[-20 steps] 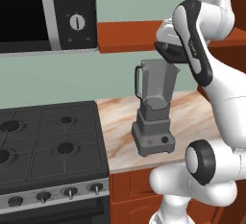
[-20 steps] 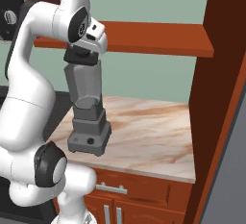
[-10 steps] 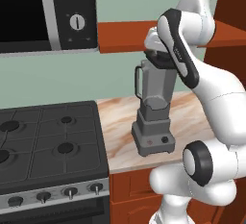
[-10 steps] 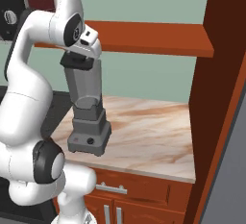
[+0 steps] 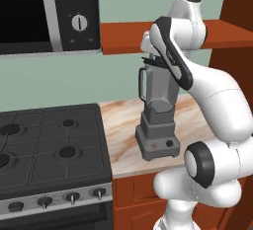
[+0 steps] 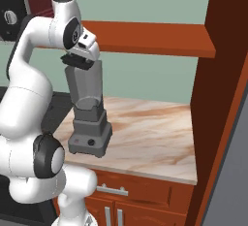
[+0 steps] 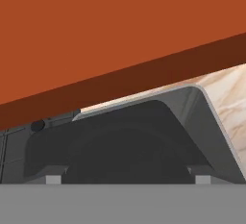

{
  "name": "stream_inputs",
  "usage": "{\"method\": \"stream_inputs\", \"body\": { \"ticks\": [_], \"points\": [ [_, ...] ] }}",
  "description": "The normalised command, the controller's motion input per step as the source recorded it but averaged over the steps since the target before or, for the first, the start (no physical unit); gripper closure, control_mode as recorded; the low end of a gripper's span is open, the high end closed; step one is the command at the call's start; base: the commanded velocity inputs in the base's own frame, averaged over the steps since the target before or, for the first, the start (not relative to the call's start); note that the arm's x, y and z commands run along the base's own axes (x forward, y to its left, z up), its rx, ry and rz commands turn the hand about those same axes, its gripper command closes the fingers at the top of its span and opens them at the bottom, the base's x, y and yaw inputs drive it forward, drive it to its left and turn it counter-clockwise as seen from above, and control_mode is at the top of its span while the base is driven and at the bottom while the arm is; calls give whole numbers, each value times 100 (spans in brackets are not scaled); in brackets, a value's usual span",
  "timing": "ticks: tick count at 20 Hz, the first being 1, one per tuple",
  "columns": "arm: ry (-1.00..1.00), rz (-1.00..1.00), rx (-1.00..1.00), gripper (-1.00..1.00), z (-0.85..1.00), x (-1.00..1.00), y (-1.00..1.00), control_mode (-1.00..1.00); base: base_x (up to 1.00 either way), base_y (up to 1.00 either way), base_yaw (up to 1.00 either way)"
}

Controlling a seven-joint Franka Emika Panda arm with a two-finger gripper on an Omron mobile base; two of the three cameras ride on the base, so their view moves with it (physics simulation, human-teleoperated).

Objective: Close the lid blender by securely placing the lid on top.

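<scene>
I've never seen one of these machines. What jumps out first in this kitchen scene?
The big white arm curls over the counter, its gripper holding a dark lid at the top of a grey blender. The blender stands on the marble top beside a black stove, below a red-brown shelf.

My arm rises from the base, elbow bent high, forearm folding back down so the wrist points downward. My gripper [image 6: 77, 61] sits low at the wrist end, fingers clamped on the lid [image 6: 76, 62], hand slightly tilted.
</scene>
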Motion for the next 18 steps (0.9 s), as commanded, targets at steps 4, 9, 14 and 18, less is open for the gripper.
{"method": "stream_inputs", "body": {
  "ticks": [4, 9, 14, 18],
  "points": [
    [0, 0, 0, 100, -32, 4, 0, -100, 0, 0, 0],
    [-5, 0, 0, 100, -32, -1, -3, -100, 0, 0, 0],
    [-17, -1, -2, 100, -16, -27, -3, -100, 0, 0, 0],
    [-5, -10, -5, 100, -1, -15, 0, -100, 0, 0, 0]
  ]
}}
